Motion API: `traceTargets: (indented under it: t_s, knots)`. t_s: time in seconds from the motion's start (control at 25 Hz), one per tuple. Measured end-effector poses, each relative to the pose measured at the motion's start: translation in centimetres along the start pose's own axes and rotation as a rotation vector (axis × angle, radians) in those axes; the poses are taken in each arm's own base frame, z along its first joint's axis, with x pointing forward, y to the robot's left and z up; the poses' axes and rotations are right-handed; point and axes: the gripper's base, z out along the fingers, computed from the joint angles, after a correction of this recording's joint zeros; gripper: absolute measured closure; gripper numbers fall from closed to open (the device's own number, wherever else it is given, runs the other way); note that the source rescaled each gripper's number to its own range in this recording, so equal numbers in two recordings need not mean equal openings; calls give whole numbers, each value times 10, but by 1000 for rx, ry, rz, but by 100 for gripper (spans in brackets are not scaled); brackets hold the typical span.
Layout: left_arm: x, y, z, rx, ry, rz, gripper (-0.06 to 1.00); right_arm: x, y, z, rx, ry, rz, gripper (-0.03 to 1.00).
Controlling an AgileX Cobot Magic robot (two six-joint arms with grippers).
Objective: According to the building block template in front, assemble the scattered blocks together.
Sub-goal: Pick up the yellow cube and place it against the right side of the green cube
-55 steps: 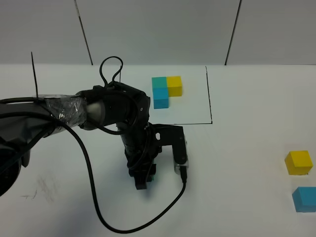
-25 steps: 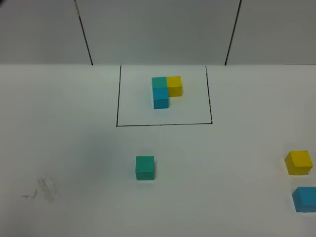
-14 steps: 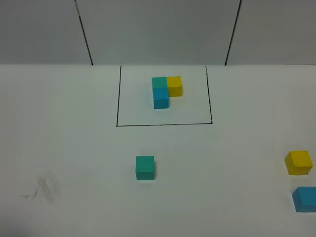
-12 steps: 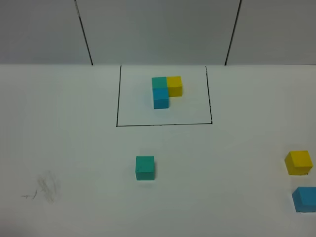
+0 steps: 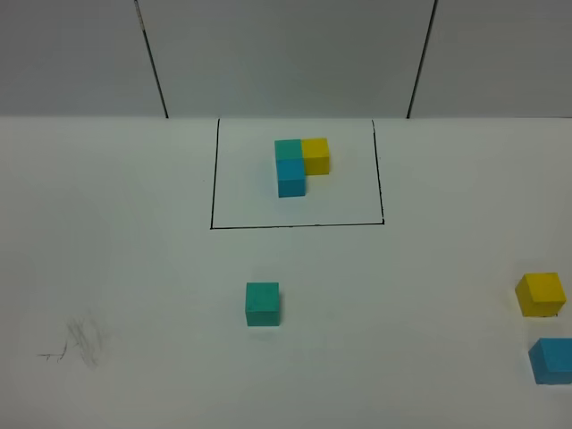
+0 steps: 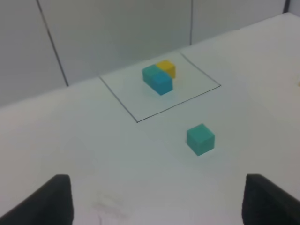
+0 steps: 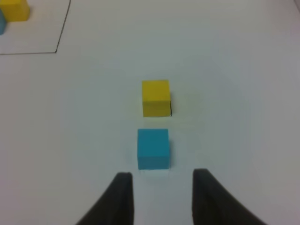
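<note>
The building block template (image 5: 299, 165) is a teal, yellow and sky-blue L-shaped trio inside a thin black rectangle at the back middle. It also shows in the left wrist view (image 6: 158, 77). The loose teal-green cube (image 5: 262, 304) sits in front of the frame, and the left wrist view (image 6: 200, 138) shows it too. The loose yellow cube (image 5: 541, 295) and sky-blue cube (image 5: 551, 360) sit at the far right. My left gripper (image 6: 157, 179) is open and empty, well back from the teal cube. My right gripper (image 7: 162, 174) is open, just short of the sky-blue cube (image 7: 153, 148), with the yellow cube (image 7: 155, 97) beyond it. Neither gripper shows in the exterior view.
A white table (image 5: 429, 268) carries everything. Faint grey scuff marks (image 5: 76, 341) lie at the front left. A grey panelled wall (image 5: 286, 54) stands behind the table's far edge.
The left arm, which stood over the teal-green cube 2.2 s ago, has pulled out of the exterior view and left the cube on the table. No cube has moved in the last second.
</note>
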Motion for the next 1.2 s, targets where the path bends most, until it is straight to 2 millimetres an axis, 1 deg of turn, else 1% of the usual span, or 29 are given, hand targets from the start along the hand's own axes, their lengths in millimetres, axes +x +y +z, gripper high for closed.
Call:
traceTargets:
  t_s: [0.16, 0.32, 0.48, 0.68, 0.76, 1.2]
  knots:
    - [13, -7, 3, -113, -8, -99, 35, 0, 0, 0, 0, 0, 0, 97]
    - [21, -11, 7, -202, 7, -179, 35, 0, 0, 0, 0, 0, 0, 97]
    - [33, -12, 23, -254, 79, -225, 35, 0, 0, 0, 0, 0, 0, 97]
    - [57, -8, 48, -269, 193, -283, 35, 0, 0, 0, 0, 0, 0, 97]
    - [63, -7, 53, -275, 220, -296, 35, 0, 0, 0, 0, 0, 0, 97]
    - [63, -4, 53, -304, 215, -312, 35, 0, 0, 0, 0, 0, 0, 97]
